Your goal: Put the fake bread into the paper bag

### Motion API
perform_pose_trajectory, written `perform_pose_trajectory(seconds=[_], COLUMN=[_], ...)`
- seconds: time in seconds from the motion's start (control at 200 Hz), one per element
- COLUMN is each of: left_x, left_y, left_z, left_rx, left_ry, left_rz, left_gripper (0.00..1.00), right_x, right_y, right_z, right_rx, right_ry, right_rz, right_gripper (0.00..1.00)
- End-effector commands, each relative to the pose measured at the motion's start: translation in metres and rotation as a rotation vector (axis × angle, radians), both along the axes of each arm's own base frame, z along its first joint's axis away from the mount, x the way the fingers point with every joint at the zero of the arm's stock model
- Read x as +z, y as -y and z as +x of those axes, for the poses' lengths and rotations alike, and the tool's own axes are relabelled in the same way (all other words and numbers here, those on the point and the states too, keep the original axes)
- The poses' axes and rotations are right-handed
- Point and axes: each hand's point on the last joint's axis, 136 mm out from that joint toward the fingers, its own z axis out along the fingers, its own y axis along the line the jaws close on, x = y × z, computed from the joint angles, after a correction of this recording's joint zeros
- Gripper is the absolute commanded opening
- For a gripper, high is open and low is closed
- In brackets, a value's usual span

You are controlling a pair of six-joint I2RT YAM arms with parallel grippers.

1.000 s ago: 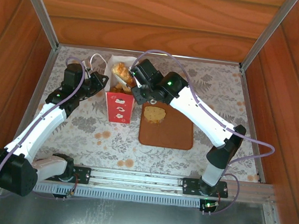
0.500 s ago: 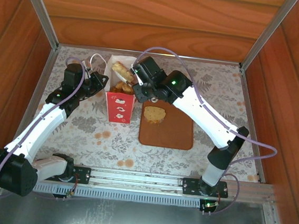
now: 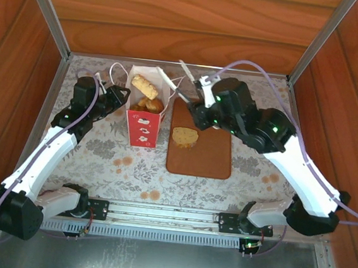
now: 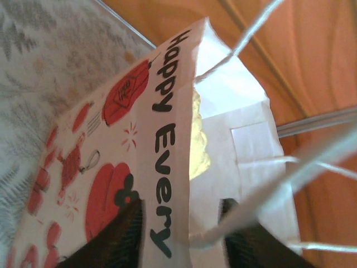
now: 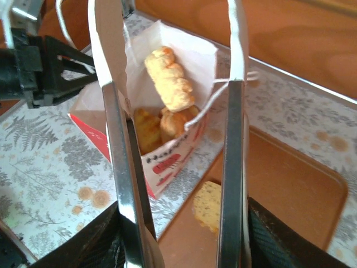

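Observation:
The white paper bag (image 3: 143,127) with red prints stands upright, left of the tray. Inside it lie several fake breads, with an oblong pastry (image 3: 144,83) (image 5: 170,84) on top of rounder rolls (image 3: 150,104) (image 5: 162,125). One bread slice (image 3: 184,137) (image 5: 209,204) rests on the tray. My right gripper (image 3: 171,68) (image 5: 170,17) hovers just right of the bag mouth; its long metal fingers are open, with nothing between them. My left gripper (image 3: 121,93) (image 4: 181,215) is at the bag's left rim, open, its jaws straddling the paper wall (image 4: 111,184) and a cord handle.
A flat brown tray (image 3: 202,158) (image 5: 284,178) lies right of the bag on the floral tablecloth. Wooden walls and metal posts close in the table on three sides. The bag's white cord handles (image 3: 114,71) stick out by the left gripper.
My right gripper let the oblong pastry drop into the bag and drew back to the right. The left gripper's jaws opened off the bag rim.

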Motion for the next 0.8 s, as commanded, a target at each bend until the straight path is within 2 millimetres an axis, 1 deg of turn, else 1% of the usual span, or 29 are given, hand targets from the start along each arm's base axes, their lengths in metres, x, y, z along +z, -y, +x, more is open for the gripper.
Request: perform_pose_trajectory(seconds=[0.0, 0.115, 0.205, 0.26, 0.345, 0.445, 0.515, 0.61, 0.7, 0.795], left_x=[0.030, 0.039, 0.042, 0.044, 0.045, 0.045, 0.043, 0.033, 0.025, 0.021], left_y=[-0.008, -0.016, -0.023, -0.026, -0.028, -0.028, -0.027, -0.028, -0.032, -0.034], left_z=[-0.004, -0.008, -0.012, -0.014, -0.017, -0.019, -0.022, -0.026, -0.029, -0.031], left_rx=[0.011, 0.022, 0.043, 0.051, 0.052, 0.046, 0.038, 0.036, 0.048, 0.058], left_ry=[0.090, 0.133, 0.159, 0.170, 0.182, 0.190, 0.191, 0.179, 0.168, 0.165], left_rz=[0.066, 0.125, 0.154, 0.164, 0.172, 0.177, 0.180, 0.186, 0.186, 0.184], left_gripper=[0.55, 0.63, 0.69, 0.70, 0.72, 0.73, 0.77, 0.79, 0.81, 0.82], right_x=[-0.009, -0.025, -0.041, -0.052, -0.079, -0.118, -0.145, -0.181, -0.206, -0.222], right_y=[0.049, 0.087, 0.104, 0.112, 0.121, 0.120, 0.112, 0.097, 0.088, 0.082], right_z=[0.003, -0.008, -0.017, -0.021, -0.026, -0.028, -0.029, -0.031, -0.030, -0.025], right_rx=[-0.177, -0.268, -0.304, -0.327, -0.354, -0.365, -0.350, -0.316, -0.303, -0.296], right_ry=[-0.005, -0.057, -0.100, -0.130, -0.201, -0.311, -0.397, -0.515, -0.597, -0.640], right_rz=[-0.042, -0.016, 0.014, 0.024, 0.011, -0.020, -0.023, -0.010, -0.009, -0.007], right_gripper=[0.56, 0.55, 0.55, 0.55, 0.56, 0.56, 0.56, 0.55, 0.54, 0.54])
